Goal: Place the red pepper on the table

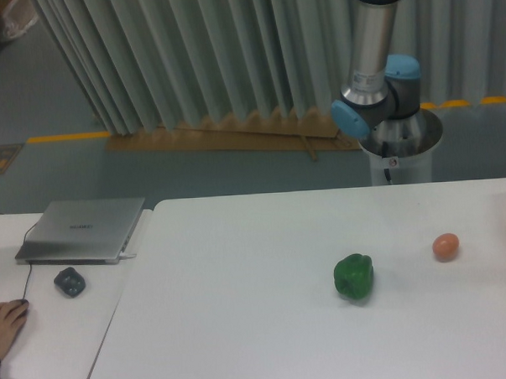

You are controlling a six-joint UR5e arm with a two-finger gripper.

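Red pepper: I see it nowhere in this view; it is not on the worktop [265,264], and whether I carry it out of frame I cannot tell.
Tool: out of view. Only my arm [372,58] shows, its silver segment and blue-capped joint standing behind the far edge of the worktop, so I cannot say whether the tool is wide, narrow or holding anything.
Step in hand: I judge this an early or transit stage, with the placing not yet done, since no red pepper lies on the white surface.
Next move: it calls for bringing the tool into view over a bare part of the worktop, well apart from the green pepper [353,277] and the orange-pink ball [445,246], then lowering gently, because a rounded pepper may roll.
Surface: white, smooth and matte, with a rounded corner at the far left.
Side desk: a closed silver laptop [83,230], a dark mouse [70,281] and a person's hand [5,324] near the left edge.
Room: grey pleated curtain [188,50], grey floor with a yellow line [66,137].
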